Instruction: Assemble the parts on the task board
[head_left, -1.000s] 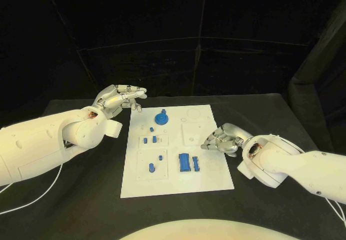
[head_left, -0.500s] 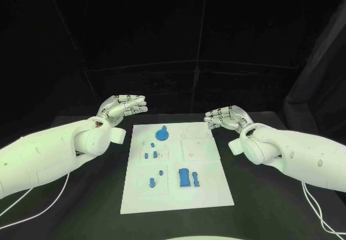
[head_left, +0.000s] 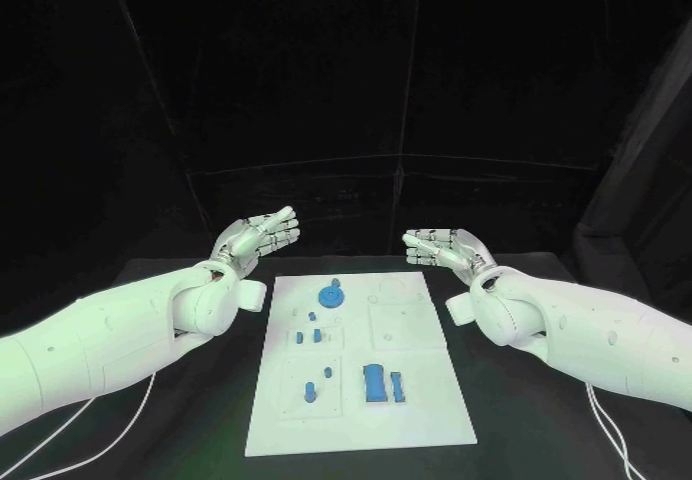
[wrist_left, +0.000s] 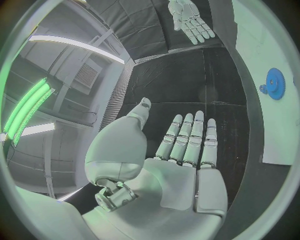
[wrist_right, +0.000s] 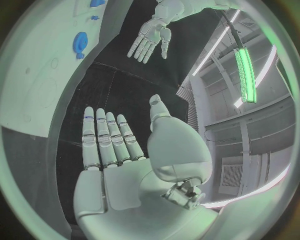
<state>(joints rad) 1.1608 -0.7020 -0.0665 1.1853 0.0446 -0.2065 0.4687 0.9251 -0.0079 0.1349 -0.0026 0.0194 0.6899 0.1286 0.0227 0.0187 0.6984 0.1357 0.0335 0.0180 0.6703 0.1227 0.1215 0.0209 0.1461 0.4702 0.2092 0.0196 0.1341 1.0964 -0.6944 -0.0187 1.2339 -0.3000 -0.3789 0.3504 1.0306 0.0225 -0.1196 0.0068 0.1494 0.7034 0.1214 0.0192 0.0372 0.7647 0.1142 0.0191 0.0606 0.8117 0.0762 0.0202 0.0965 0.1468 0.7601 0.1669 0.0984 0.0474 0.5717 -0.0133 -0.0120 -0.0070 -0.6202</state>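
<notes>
The white task board (head_left: 421, 400) lies in the middle of the black table. A round blue gear part (head_left: 332, 295) stands near its far end; small blue pieces (head_left: 306, 337) sit at mid-left, and a larger blue block (head_left: 378, 383) rests nearer me. My left hand (head_left: 260, 237) hovers flat with straight fingers beyond the board's far left corner, holding nothing. My right hand (head_left: 446, 247) hovers beyond the far right corner, fingers straight and empty. The left wrist view shows the flat left hand (wrist_left: 181, 150), the gear part (wrist_left: 274, 83) and the right hand (wrist_left: 190, 19). The right wrist view shows the right hand (wrist_right: 112, 145).
Black table surface (head_left: 173, 440) surrounds the board on both sides. A dark curtain closes off the back. White cables (head_left: 123, 415) trail under my left arm, and others (head_left: 613, 440) under my right arm.
Both hands have moved from beside the board to beyond its far end, and their curled fingers have straightened flat. The camera has tilted, shifting the whole picture.
</notes>
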